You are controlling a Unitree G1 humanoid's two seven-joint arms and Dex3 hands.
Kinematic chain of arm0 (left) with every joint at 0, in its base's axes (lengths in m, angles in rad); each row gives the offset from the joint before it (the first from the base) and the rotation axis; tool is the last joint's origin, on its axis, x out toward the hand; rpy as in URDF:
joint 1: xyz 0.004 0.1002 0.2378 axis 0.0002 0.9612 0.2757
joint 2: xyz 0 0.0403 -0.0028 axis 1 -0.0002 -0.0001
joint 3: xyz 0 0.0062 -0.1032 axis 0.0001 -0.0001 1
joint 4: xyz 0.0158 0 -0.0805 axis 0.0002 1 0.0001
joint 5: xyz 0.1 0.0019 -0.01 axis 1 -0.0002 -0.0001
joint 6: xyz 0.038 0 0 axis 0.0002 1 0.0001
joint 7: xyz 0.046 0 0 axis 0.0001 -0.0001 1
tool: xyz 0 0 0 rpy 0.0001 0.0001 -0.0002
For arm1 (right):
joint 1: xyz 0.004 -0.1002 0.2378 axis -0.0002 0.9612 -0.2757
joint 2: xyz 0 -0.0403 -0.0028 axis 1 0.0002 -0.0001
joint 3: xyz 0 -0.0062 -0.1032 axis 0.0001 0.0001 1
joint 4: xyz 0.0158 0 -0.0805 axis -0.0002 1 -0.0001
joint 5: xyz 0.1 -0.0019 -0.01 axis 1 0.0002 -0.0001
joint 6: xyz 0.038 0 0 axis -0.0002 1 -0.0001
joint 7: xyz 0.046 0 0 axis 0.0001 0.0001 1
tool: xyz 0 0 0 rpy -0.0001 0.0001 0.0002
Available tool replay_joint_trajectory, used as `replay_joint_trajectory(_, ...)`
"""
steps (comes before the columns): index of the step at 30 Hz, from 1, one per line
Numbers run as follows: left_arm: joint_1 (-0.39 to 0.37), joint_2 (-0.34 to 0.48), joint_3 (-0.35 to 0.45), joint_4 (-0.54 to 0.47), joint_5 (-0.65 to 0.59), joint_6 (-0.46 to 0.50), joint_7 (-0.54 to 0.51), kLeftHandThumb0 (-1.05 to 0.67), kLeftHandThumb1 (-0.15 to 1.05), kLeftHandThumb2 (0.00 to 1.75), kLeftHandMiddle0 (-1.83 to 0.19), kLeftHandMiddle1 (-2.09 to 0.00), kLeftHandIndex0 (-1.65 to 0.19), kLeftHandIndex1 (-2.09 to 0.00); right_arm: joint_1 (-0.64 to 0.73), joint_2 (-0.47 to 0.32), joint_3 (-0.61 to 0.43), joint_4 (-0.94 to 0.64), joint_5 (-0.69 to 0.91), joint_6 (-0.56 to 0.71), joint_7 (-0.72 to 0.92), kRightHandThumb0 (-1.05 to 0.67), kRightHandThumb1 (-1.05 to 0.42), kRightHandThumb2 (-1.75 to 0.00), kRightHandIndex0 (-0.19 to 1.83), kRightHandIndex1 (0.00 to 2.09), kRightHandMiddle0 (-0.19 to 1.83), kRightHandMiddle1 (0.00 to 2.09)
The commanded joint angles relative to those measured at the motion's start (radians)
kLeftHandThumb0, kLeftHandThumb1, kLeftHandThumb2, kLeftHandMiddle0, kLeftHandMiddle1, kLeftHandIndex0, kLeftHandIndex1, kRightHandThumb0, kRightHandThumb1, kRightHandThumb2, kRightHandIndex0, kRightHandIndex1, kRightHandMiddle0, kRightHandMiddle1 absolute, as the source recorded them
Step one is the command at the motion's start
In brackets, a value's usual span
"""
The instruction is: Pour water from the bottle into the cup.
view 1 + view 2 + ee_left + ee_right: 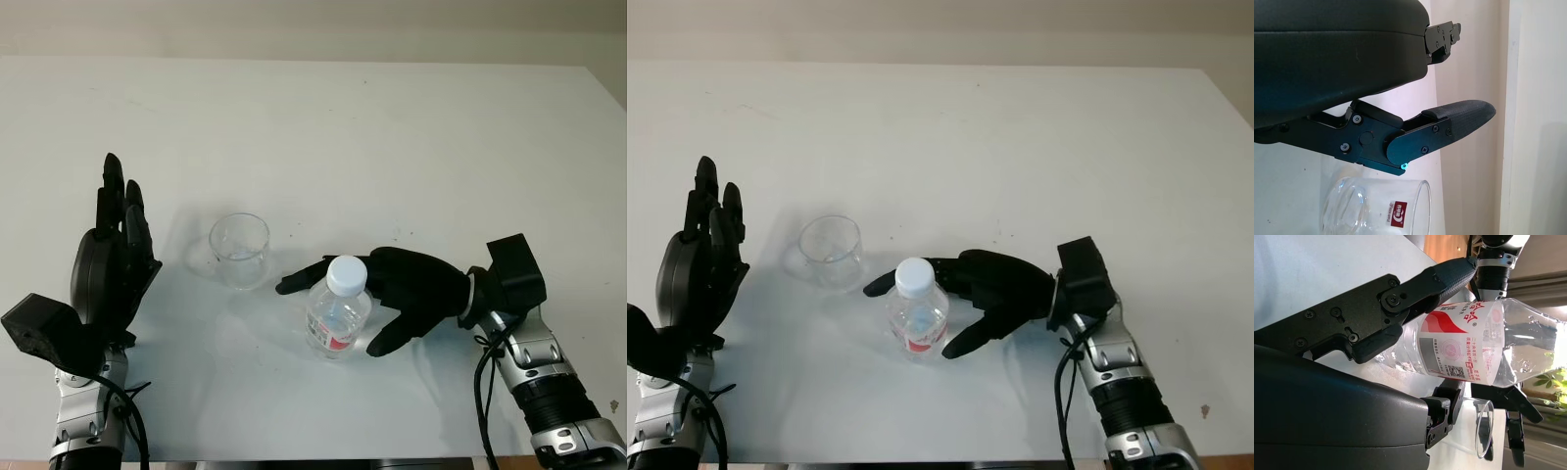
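Bottle (338, 311) upright between right hand (416, 289) fingers, unclasped; wrist view reveals red label; left hand (110, 264) open beside cup (239, 250).

Matte black multi-finger left hand (108, 269), matching black right hand (411, 294), textured fingertip pads, small screws at knuckles, silver ribbed forearms, black cables

Bright, even light fills the scene; the tabletop (392, 147) shows soft, faint shadows and no glare.
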Motion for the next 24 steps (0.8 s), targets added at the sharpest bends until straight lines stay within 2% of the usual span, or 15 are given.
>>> replay_joint_trajectory(1, 0.010, -0.006, 0.006, -0.013, -0.008, -0.008, 0.000, -0.72, 1.05, 0.75, 0.19, 0.00, 0.19, 0.00, -0.001, 0.029, 0.048, 0.012, -0.012, -0.016, 0.039, -0.79, -0.85, -0.05, 0.13, 0.87, 0.14, 0.76)
replay_joint_trajectory(7, 0.014, -0.009, 0.011, -0.015, -0.014, -0.008, 0.003, -0.71, 1.05, 0.75, 0.19, 0.00, 0.19, 0.00, -0.022, 0.045, 0.073, 0.019, -0.026, -0.030, 0.066, -0.79, -0.83, -0.05, 0.09, 0.99, 0.13, 0.85)
replay_joint_trajectory(12, 0.015, -0.010, 0.017, -0.007, -0.036, -0.009, -0.015, -0.71, 1.05, 0.74, 0.19, 0.00, 0.19, 0.00, -0.021, 0.051, 0.091, 0.006, -0.026, -0.037, 0.077, -0.73, -0.82, -0.05, 0.10, 1.21, 0.16, 0.98)
replay_joint_trajectory(21, 0.015, -0.012, 0.017, -0.008, -0.044, -0.006, -0.023, -0.71, 1.05, 0.73, 0.19, 0.00, 0.19, 0.00, -0.013, 0.052, 0.124, -0.057, -0.043, -0.031, 0.078, -0.60, -0.85, -0.06, 0.14, 1.25, 0.17, 1.08)
replay_joint_trajectory(24, 0.016, -0.010, 0.017, -0.008, -0.038, -0.009, -0.019, -0.71, 1.05, 0.73, 0.19, 0.00, 0.19, 0.00, 0.006, 0.054, 0.129, -0.091, -0.048, -0.026, 0.051, -0.55, -0.86, -0.06, 0.12, 1.76, 0.17, 1.54)
